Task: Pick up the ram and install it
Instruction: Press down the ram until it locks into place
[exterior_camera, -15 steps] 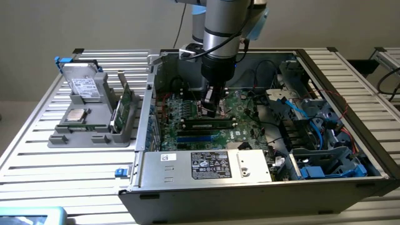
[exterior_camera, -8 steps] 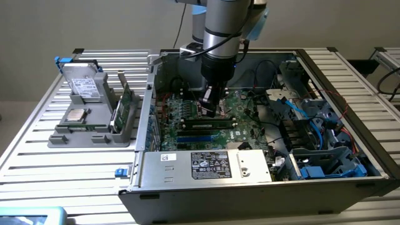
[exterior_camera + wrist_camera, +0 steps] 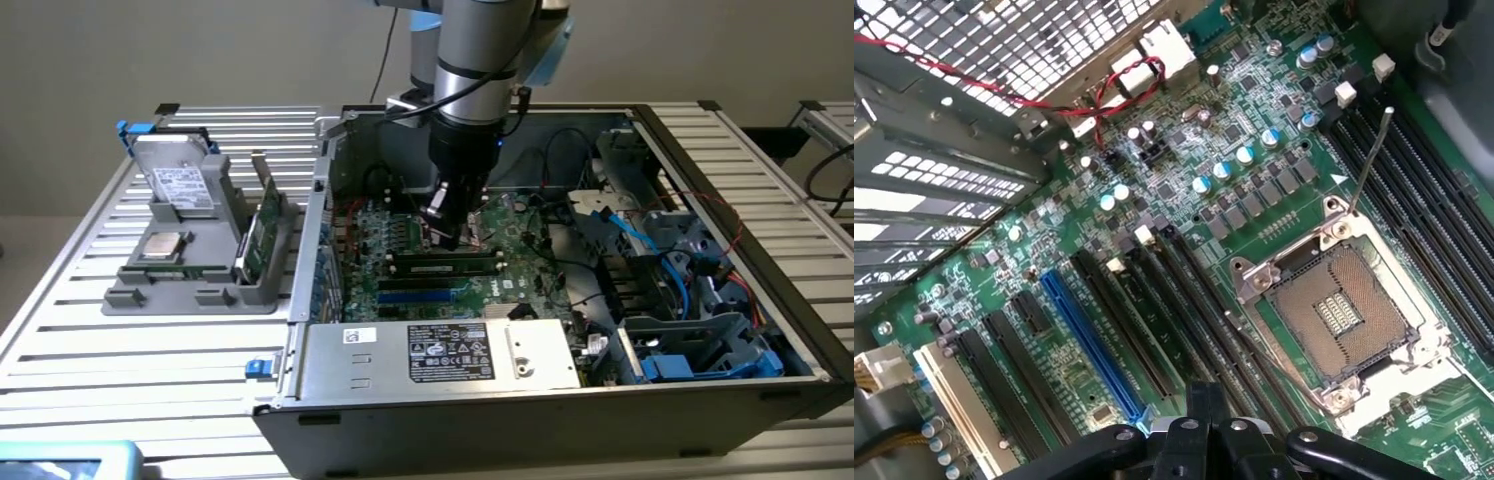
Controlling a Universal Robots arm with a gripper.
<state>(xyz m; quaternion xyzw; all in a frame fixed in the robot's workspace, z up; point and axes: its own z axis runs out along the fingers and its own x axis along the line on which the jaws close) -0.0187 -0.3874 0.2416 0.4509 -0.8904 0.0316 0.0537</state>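
The ram [image 3: 252, 243] looks to be the slim green strip that stands on its edge in the gray tray [image 3: 200, 296], outside the computer case [image 3: 534, 420], on the exterior view's left. I can't be fully sure which green board there is the ram.

It will be light and stiff, but easy to hurt. Hold it by its two flat sides near the middle of the top edge. Don't squeeze the little chips hard, and keep off the bottom edge that goes into the slot.

Your arm reaches straight down into the case. The gripper [image 3: 447, 238] hangs just over the motherboard [image 3: 1194, 170], near the empty chip socket [image 3: 1344, 320] and well apart from the tray. Its claw is pressed together, and it holds nothing.
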